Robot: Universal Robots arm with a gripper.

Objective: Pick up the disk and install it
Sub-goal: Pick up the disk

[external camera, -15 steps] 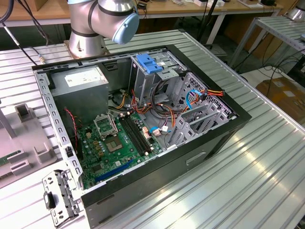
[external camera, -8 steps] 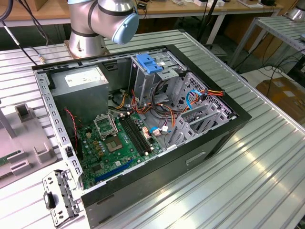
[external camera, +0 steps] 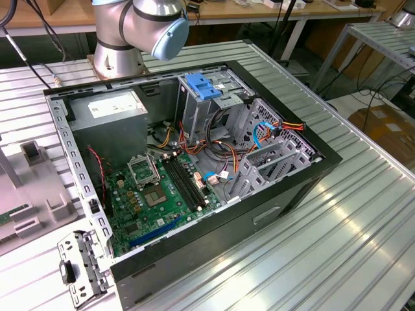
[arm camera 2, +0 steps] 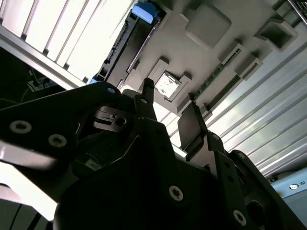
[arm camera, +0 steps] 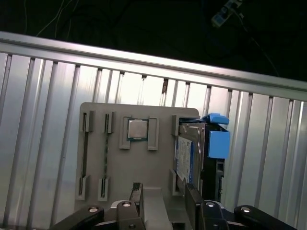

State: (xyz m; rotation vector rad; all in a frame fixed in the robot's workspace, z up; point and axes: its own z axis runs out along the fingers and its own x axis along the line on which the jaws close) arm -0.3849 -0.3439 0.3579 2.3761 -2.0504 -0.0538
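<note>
The gripper, jaws apart and holding nothing, hangs over a grey tray on the ribbed table. The disk stands on edge in a slot at the tray's side, with its blue carrier on the outer face. Its pale label is seen too slantwise to read. A chip sits in a pocket near the tray's middle. In the exterior view the tray lies just beside the open computer case.

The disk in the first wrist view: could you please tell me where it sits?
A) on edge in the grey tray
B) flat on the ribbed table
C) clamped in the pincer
A: the disk stands on edge in the grey tray, and the open pincer holds nothing.
</note>
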